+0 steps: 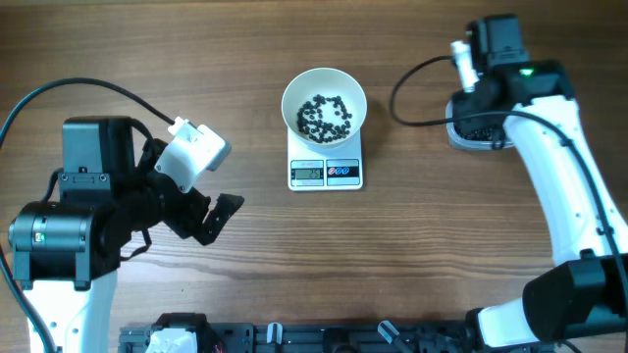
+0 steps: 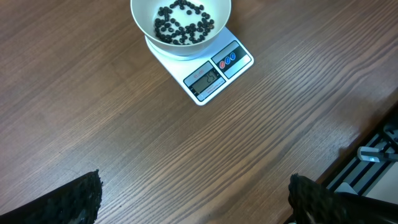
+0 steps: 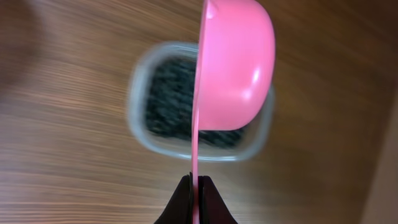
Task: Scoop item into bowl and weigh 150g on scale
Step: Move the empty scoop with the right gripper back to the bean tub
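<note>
The round white bowl [image 1: 291, 93] sits on the flat white scale [image 1: 326, 173] at mid-table, holding a thin layer of small black beans [image 1: 324, 115]. Bare wood-grain table [image 1: 245, 275] lies wide around it. The left gripper [image 2: 196, 199] hangs with its jaws spread apart, well short of the scale. The right gripper [image 3: 195, 193] is clamped on the thin handle of a glossy pink scoop [image 3: 233, 65], above a clear rounded tub [image 3: 140, 93] of beans.

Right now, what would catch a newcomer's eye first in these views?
The pink scoop, pinched by its handle in the shut right claw, hangs on edge over the clear tub of black beans. Mid-table, the white bowl with a scatter of them sits on the scale.
</note>
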Robot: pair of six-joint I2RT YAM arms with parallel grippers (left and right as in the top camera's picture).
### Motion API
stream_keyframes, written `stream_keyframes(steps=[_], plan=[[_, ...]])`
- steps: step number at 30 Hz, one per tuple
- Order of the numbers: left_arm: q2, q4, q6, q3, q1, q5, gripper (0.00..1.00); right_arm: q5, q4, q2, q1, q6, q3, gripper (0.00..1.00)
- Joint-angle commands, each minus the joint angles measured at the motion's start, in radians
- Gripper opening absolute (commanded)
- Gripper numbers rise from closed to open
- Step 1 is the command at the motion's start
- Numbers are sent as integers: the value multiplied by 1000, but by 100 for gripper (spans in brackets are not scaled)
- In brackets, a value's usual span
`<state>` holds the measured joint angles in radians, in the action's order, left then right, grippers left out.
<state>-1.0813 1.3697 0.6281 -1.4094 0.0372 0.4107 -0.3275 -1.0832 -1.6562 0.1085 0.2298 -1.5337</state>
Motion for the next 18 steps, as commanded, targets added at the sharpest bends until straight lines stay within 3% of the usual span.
stream_keyframes(steps=[1,18], plan=[[3,1,19,-14,-7,15,100,-90,-25,26,-40,10,-16,4],[3,1,19,-14,-7,15,100,-241,-20,-7,-34,-9,175,5]])
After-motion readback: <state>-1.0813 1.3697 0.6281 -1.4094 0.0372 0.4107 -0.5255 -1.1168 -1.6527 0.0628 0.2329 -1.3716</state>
